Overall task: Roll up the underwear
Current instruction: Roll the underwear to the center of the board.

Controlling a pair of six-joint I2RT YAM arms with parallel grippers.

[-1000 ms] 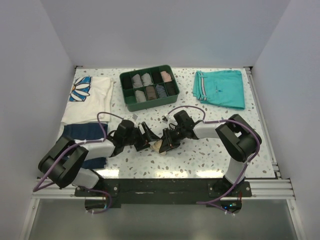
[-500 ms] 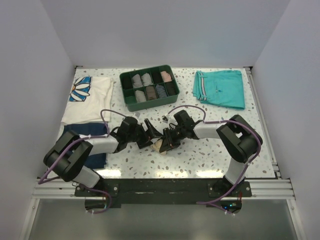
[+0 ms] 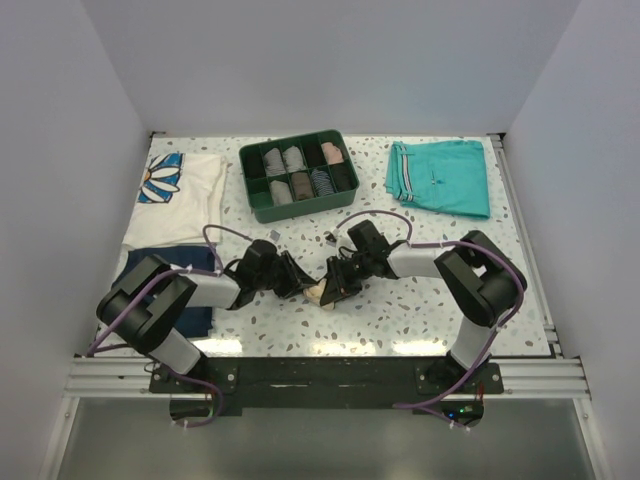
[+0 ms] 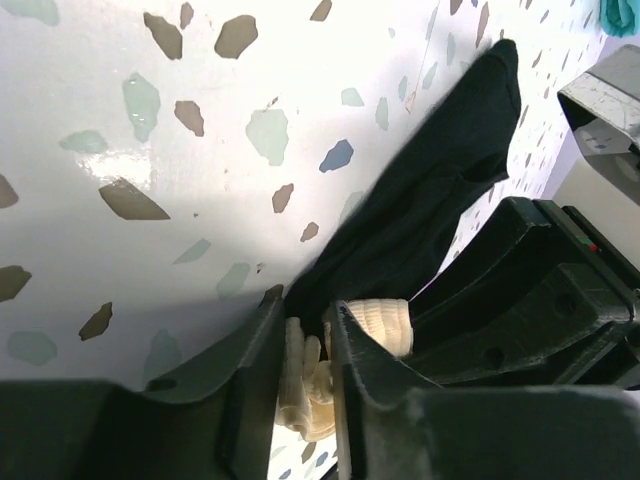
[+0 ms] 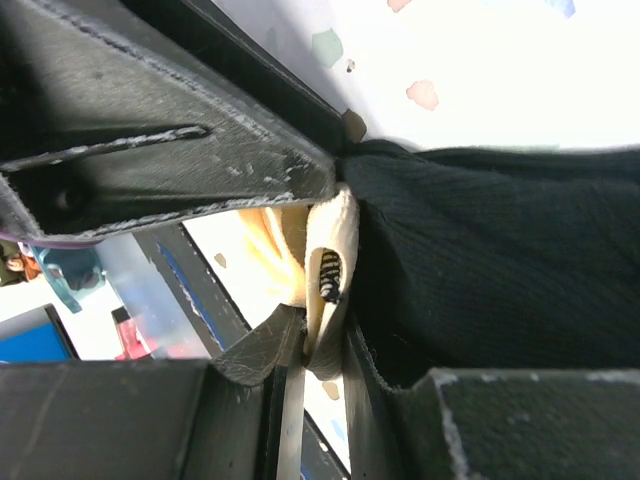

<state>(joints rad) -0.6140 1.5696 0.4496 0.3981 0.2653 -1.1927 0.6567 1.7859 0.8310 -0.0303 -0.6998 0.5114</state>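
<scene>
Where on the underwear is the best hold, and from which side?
Take the underwear by its beige waistband, coming in low from either side: that thick bunched edge stands off the table, while the black panel lies flat. The left gripper and right gripper pinch it there.

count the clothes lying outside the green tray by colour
white t-shirt: 1
navy folded garment: 1
teal shorts: 1
black underwear: 1
total: 4
</scene>
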